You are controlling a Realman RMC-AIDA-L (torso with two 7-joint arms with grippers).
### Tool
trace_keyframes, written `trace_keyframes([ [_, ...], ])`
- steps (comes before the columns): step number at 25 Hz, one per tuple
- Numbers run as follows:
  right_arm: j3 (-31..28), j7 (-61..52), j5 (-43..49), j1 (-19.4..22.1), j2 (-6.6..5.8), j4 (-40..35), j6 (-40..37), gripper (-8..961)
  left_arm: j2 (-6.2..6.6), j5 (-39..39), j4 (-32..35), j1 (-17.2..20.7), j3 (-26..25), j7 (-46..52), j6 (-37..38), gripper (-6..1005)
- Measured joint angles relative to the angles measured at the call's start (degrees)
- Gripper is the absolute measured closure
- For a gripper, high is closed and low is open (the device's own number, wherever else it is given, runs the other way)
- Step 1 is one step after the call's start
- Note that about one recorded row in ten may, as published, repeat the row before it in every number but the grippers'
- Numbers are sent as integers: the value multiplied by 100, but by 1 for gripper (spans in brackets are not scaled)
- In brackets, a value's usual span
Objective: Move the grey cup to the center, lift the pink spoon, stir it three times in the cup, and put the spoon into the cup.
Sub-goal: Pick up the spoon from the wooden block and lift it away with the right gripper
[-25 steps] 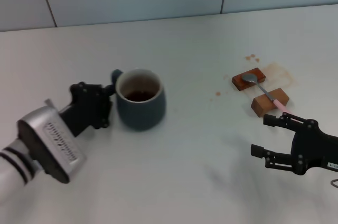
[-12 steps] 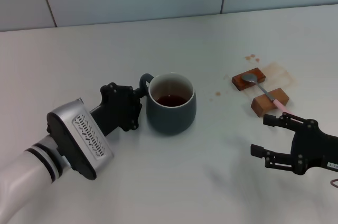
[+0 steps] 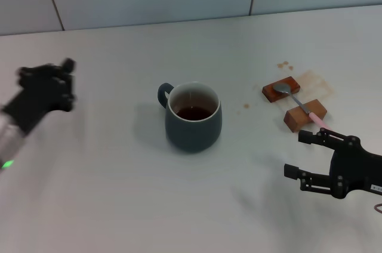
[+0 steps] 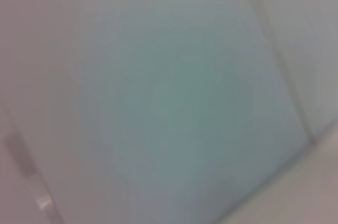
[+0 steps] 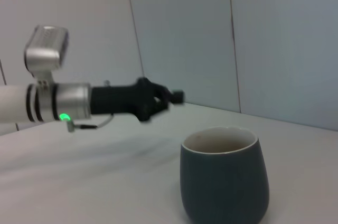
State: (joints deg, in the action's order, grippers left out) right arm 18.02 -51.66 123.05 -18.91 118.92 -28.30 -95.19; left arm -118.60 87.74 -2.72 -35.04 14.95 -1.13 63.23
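1. Cup first: the grey cup point(image 3: 193, 117) stands upright near the middle of the white bench point(image 3: 119, 205), handle toward the robot's left, dark brown liquid low inside. Nothing touches it. I judge the first step, moving the cup to the centre, done.

2. Left gripper point(image 3: 45, 86) hangs well off to the robot's left, far from the cup and clear of the bench top. It is blurred in the head view; from the right wrist view it point(image 5: 158, 99) shows as a dark clump holding nothing, but I cannot tell whether its fingers are spread or pressed together. Its own wrist view shows only pale wall.

3. Pink spoon point(image 3: 298, 101) lies untouched, bridged across two brown blocks: metal bowl on the far block point(image 3: 280, 90), pink handle over the near block point(image 3: 305, 115), handle tip pointing toward the right gripper. Brown stains point(image 3: 316, 81) mark the bench beside the blocks.

4. Right gripper point(image 3: 305, 154) hovers low on the robot's right, just short of the near block. Its fingers are spread wide, with nothing between them.

5. Left to do, by my reckoning: lift the spoon, stir three times, drop the spoon into the cup. Roughly a quarter of the job is finished.

6. Likely next: the right gripper takes the raised handle; the blocks give clearance beneath it.
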Motion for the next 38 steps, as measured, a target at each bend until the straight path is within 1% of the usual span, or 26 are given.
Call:
trace_keyframes([
  [1, -1, 0, 0, 0, 0, 0, 0, 125, 28, -1, 651, 323, 369, 1138, 513, 976],
  [3, -1, 1, 0, -7, -1, 0, 0, 125, 43, 0, 962, 500, 633, 1644, 784, 975],
  [4, -1, 2, 0, -15, -3, 0, 0, 125, 43, 0, 962, 500, 633, 1644, 784, 975],
  [5, -1, 2, 0, -26, -5, 0, 0, 125, 64, -2, 1402, 741, 1115, 2278, 1134, 975],
  [6, -1, 3, 0, -35, -5, 0, 0, 125, 114, 2, 1752, 949, 1642, 2718, 1406, 974],
  [7, -1, 3, -1, -44, -6, 0, 0, 125, 138, 1, 1876, 1031, 1849, 2870, 1498, 974],
  [8, -1, 4, -3, -50, -7, 0, 0, 125, 192, 3, 1991, 1129, 2129, 3078, 1629, 974],
  [9, -1, 4, -3, -54, -7, 0, 0, 125, 192, 3, 1991, 1129, 2129, 3078, 1629, 973],
  [11, -1, 5, -6, -57, -8, 0, -4, 125, 353, 3, 2134, 1291, 2628, 3581, 1945, 972],
  [12, -1, 4, -13, -58, -9, 0, -11, 125, 434, 4, 2155, 1328, 2773, 3781, 2103, 972],
  [13, -1, 4, -24, -61, -9, 0, -22, 125, 434, 4, 2155, 1328, 2773, 3781, 2103, 972],
  [15, -1, -6, -54, -65, -10, 0, -33, 125, 624, 13, 2228, 1375, 3122, 4248, 2428, 971],
  [16, -1, -13, -69, -65, -10, 0, -34, 125, 694, 52, 2248, 1379, 3244, 4461, 2526, 970],
  [18, -1, -26, -74, -69, -10, -9, -35, 125, 694, 52, 2248, 1379, 3244, 4461, 2526, 970],
  [19, -1, -36, -75, -73, -13, -14, -33, 125, 787, 171, 2290, 1391, 3303, 4939, 2652, 969],
  [22, -1, -42, -80, -82, -18, -14, -26, 125, 796, 211, 2369, 1425, 3271, 5267, 2673, 968],
  [25, -5, -45, -85, -84, -18, -8, -17, 126, 796, 211, 2369, 1425, 3271, 5267, 2673, 892],
  [26, -7, -46, -86, -84, -18, -6, -18, 126, 775, 301, 2510, 1439, 3289, 5552, 2697, 867],
  [27, -8, -47, -87, -85, -18, -5, -20, 126, 753, 381, 2589, 1439, 3294, 5557, 2721, 842],
  [30, -10, -72, -88, -81, -21, -4, -47, 126, 747, 443, 2644, 1442, 3294, 5561, 2727, 752],
  [32, -10, -106, -89, -70, -28, -4, -53, 126, 825, 594, 2760, 1455, 3279, 5661, 2841, 673],
  [35, -10, -137, -89, -45, -36, -1, -61, 126, 863, 644, 2808, 1464, 3279, 5698, 2912, 568],
  [36, -10, -142, -89, -38, -37, 0, -62, 126, 919, 741, 2871, 1489, 3276, 5728, 3027, 541],
  [38, -10, -145, -89, -29, -33, 1, -62, 126, 934, 777, 2885, 1502, 3276, 5720, 3042, 487],
])
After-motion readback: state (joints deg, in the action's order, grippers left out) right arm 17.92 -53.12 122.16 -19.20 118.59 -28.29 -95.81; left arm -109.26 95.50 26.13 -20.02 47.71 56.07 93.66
